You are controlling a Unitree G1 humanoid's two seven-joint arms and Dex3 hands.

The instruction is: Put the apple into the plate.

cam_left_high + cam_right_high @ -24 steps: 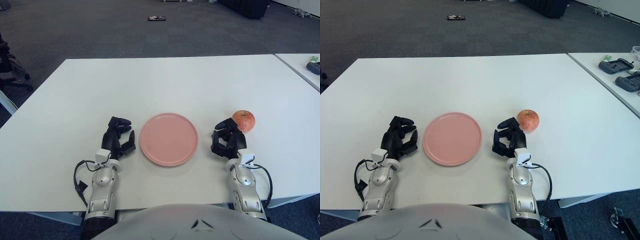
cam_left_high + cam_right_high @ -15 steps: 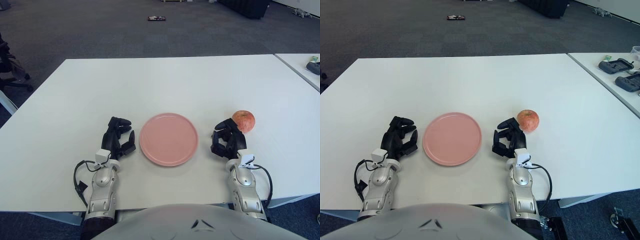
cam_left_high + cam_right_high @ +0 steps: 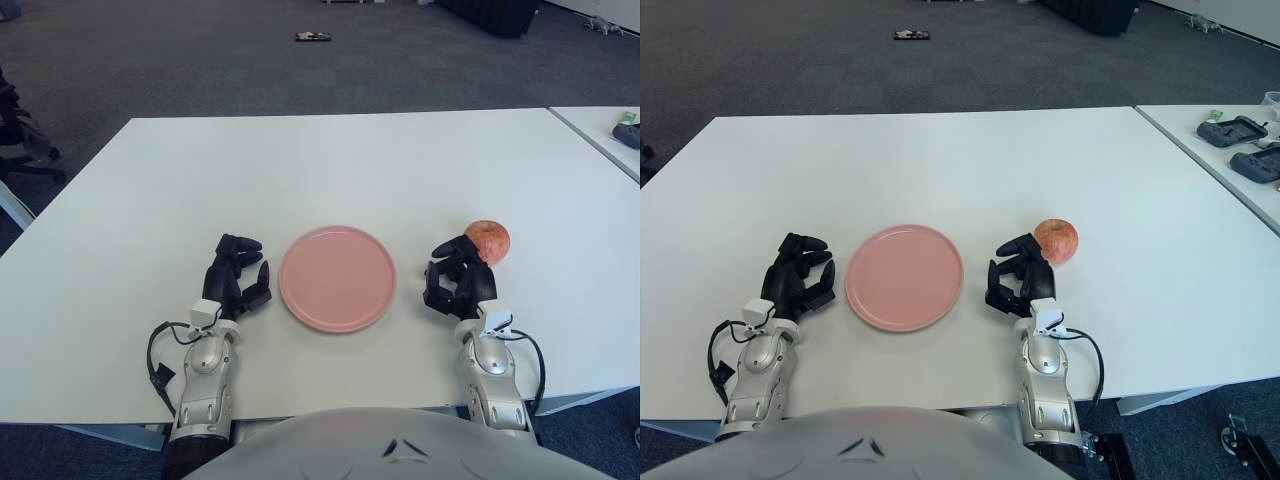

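Observation:
A red-yellow apple (image 3: 487, 241) sits on the white table to the right of an empty pink plate (image 3: 337, 277). My right hand (image 3: 457, 278) rests on the table just left of and in front of the apple, its black fingers loosely curled and holding nothing, fingertips close to the apple. My left hand (image 3: 238, 277) rests on the table just left of the plate, fingers relaxed and empty. The same scene shows in the right eye view: the apple (image 3: 1055, 240), the plate (image 3: 904, 276).
The white table (image 3: 320, 170) stretches far back. A second table at the right edge carries dark devices (image 3: 1238, 131). A small dark object (image 3: 313, 38) lies on the carpet far behind.
My right hand has edged slightly toward the apple. The apple, plate and left hand have not moved.

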